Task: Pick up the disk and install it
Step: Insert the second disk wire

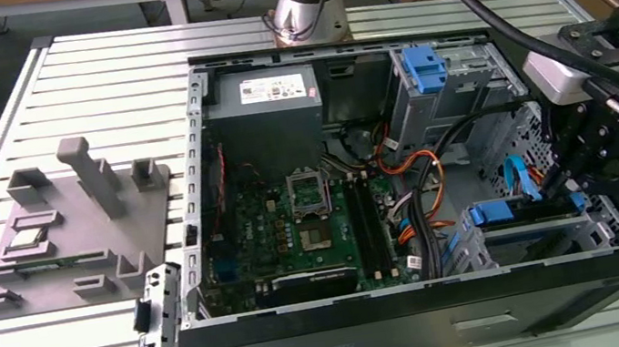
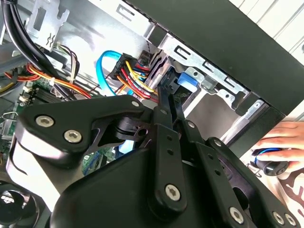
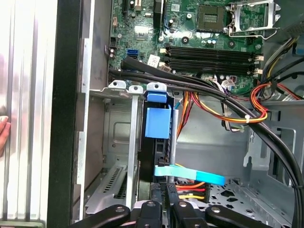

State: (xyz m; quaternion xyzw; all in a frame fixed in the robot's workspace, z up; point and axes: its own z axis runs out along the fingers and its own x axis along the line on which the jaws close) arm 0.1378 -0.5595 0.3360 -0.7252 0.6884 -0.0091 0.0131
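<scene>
Legible text: none
White label with a red patch on the grey power supply box (image 1: 263, 91), at the far edge of the computer case (image 1: 430, 321) in the exterior view: print present, too small to read
White sticker (image 3: 153, 61) on the motherboard (image 3: 199, 33) in the first wrist view (dark marks only): not readable

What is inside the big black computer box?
Inside the computer box you can see a green circuit board, colourful wires, a grey power box and the disk in its blue frame, standing in a metal slot. The gripper covers part of it.
</scene>
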